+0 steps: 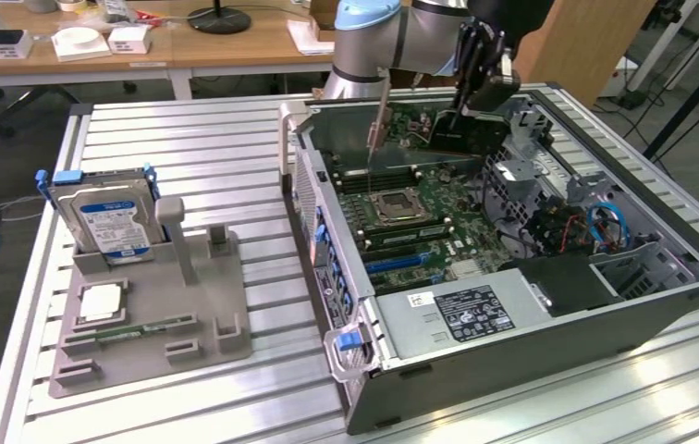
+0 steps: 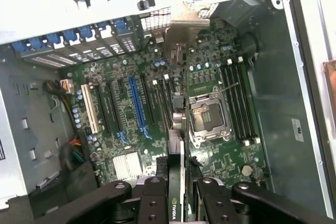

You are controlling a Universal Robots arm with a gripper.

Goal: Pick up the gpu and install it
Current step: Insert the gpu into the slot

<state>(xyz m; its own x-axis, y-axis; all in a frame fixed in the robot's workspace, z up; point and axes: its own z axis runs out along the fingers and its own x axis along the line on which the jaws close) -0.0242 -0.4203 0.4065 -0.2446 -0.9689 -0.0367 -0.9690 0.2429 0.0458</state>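
One gpu (image 1: 468,135) hangs edge-on above the motherboard (image 1: 414,242) inside the one open computer case (image 1: 547,319). The claw (image 1: 481,104) is clamped on it. One hard drive (image 1: 105,222) stands in one gray rack (image 1: 208,305) on the surface (image 1: 190,139).

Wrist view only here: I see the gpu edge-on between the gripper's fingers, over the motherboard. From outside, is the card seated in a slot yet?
Observer: Not as far as I can tell; in the exterior view the gpu hangs from the gripper at the far end of the case, seemingly above the motherboard.
Operator: What's beside the case?
Observer: A grey fixture on the exterior view's left, with a hard drive standing upright in it.
Operator: Anything else in it?
Observer: A memory stick lies flat at its nearer end.
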